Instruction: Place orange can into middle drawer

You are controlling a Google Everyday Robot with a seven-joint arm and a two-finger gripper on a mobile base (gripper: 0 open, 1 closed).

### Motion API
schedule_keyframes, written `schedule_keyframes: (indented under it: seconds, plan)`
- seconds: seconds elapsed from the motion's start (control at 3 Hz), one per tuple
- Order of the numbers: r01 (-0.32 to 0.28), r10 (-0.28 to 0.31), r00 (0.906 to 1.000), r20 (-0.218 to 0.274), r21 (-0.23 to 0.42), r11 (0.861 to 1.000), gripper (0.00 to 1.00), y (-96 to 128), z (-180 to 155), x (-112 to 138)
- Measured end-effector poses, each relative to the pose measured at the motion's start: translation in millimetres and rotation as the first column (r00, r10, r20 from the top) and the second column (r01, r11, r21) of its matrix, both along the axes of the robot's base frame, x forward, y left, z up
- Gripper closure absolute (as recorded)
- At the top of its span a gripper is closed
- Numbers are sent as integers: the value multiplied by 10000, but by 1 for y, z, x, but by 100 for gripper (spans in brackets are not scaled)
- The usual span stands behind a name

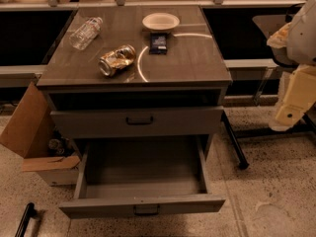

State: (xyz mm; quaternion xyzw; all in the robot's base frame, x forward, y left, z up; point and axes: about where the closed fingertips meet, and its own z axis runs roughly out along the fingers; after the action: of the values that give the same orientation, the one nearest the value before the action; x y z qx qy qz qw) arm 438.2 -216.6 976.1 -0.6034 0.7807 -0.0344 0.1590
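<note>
The orange can (116, 59) lies on its side, dented, on the left part of the grey cabinet top (197, 58), its round silver end toward the front left. The middle drawer (143, 169) is pulled out below, showing a flat grey floor with nothing in it and a small dark handle (146, 210) on its front. My gripper (291, 110) hangs at the right edge of the view, off to the right of the cabinet and higher than its top. It is far from the can and holds nothing that I can see.
A clear plastic bottle (86, 32) lies at the back left of the top. A white bowl (160, 21) and a dark packet (158, 43) sit at the back middle. A taller closed drawer front (139, 120) is above the open drawer. An open cardboard box (37, 142) stands on the floor at left.
</note>
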Motion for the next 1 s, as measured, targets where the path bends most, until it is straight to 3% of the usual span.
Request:
schedule_keyframes:
  seconds: [0.33, 0.67, 1.0]
  plan:
    - [-137, 136, 9997, 192, 37, 9999, 0, 6, 1, 4]
    - [-1441, 1405, 9877, 692, 501, 9883, 0, 54, -2, 38]
    - [-2762, 2636, 9577, 1152, 1129, 9544, 0, 115, -6, 78]
